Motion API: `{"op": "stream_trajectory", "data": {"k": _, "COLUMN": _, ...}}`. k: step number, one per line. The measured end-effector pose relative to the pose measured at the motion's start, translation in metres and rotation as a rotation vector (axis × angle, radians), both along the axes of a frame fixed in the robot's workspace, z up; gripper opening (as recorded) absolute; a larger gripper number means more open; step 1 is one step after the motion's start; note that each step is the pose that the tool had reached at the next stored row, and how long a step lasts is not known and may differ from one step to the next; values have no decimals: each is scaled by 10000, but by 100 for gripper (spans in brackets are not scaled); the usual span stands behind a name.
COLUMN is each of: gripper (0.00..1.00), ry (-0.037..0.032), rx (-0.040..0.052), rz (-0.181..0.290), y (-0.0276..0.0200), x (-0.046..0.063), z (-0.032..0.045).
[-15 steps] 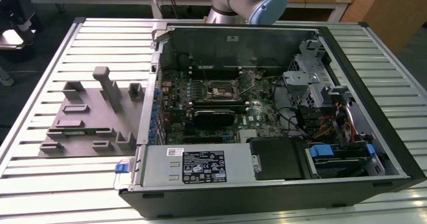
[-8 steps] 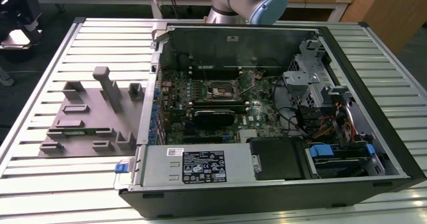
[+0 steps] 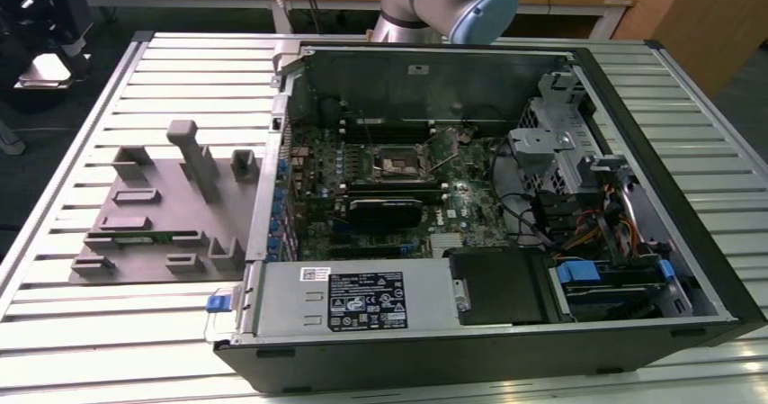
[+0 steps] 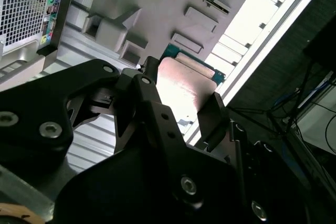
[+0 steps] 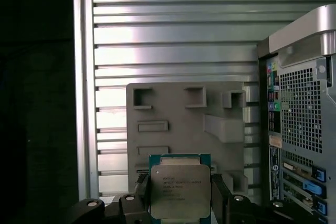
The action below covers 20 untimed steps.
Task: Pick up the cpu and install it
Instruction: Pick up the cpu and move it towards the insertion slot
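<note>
On the slatted metal table (image 3: 120,350) in the exterior view lies an open computer case (image 3: 480,372), its motherboard (image 3: 315,233) facing up. A square socket (image 3: 402,163) sits near the middle of the board, and a black finned block (image 3: 381,211) lies just on its near side. At the exterior view's left, beside the case, a grey fixture plate (image 3: 144,215) rests on the table and carries several upright blocks (image 3: 186,152). The arm (image 3: 450,4) rises at the far edge of the table, behind the case.

In the second wrist view the gripper (image 4: 181,92) is closed narrowly on the cpu (image 4: 184,85). Its two black fingers (image 4: 212,116) press on opposite edges of the chip. The pale silver top catches the light, and a thin green rim shows along the edge away from the camera. Beyond the chip lie the fixture plate (image 4: 157,3) and the bright slats, with the perforated rear of the case (image 4: 26,3) off to one side.

In the first wrist view the cpu (image 5: 180,192) is seen flat-on, its silver lid framed by the green rim and clamped between the fingers (image 5: 140,186) of the gripper (image 5: 180,187). The fixture plate (image 5: 181,114) and its pockets look small behind the chip, so the chip appears raised clear of the plate rather than resting on it. The rear panel of the computer case (image 5: 299,129) stands beside the plate, and the table slats (image 5: 173,24) run beyond both.
</note>
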State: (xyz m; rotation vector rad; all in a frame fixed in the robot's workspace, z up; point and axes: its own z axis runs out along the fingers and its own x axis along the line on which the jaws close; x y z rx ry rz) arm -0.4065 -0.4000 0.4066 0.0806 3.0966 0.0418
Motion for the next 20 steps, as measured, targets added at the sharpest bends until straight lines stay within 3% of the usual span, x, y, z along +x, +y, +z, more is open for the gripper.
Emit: {"op": "stream_trajectory", "data": {"k": 20, "gripper": 55, "ry": 0, "rx": 0, "rz": -1, "y": 0, "x": 348, "z": 0}}
